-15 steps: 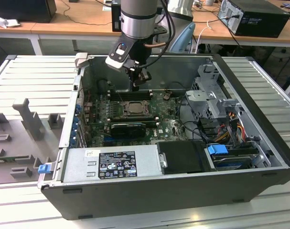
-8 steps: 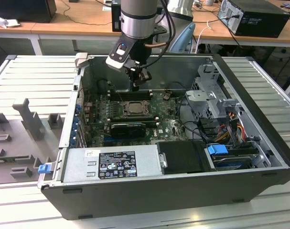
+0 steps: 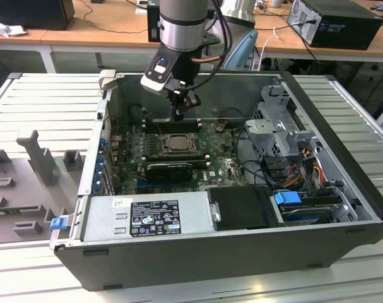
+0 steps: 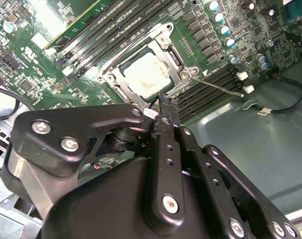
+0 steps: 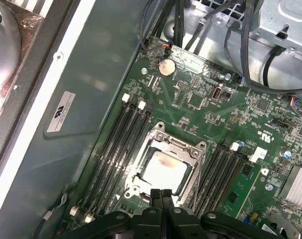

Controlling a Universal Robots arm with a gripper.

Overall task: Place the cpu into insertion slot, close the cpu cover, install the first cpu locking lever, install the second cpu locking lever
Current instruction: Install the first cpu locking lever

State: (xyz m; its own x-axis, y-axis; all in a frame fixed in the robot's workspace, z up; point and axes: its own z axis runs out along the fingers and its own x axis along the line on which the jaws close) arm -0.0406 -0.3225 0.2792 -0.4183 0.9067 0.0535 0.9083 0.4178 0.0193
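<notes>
We judge the first two steps done and the first locking lever to be the step in hand; the cpu (image 5: 163,172) lies flat in the insertion slot (image 3: 178,142), its pale face showing through the window of the cpu cover (image 5: 194,164), which looks folded down over it; the socket sits on the green board inside the open computer case (image 3: 197,252), which lies on the ribbed worktop (image 3: 46,101); the gripper (image 5: 160,193) hangs just above one edge of the socket, jaws together with nothing that we can see between them; in the second wrist view its tips come very near the cover's rim, though we cannot tell whether they touch; in that same view one locking lever (image 4: 220,85), a thin wire rod, stands out sideways from the socket's corner over the memory slots (image 4: 210,92), and we take it for unlatched; work on it calls, in our judgement, for fine placing of the closed tips on that thin rod and care not to slip off onto the board; by count we have one cpu, one slot, one cover, one gripper, one lever plainly seen and a second we cannot make out; two banks of memory slots flank the socket, one expansion card (image 3: 169,169) lies beside it, and one coin cell (image 5: 165,67) sits toward the board's edge
</notes>
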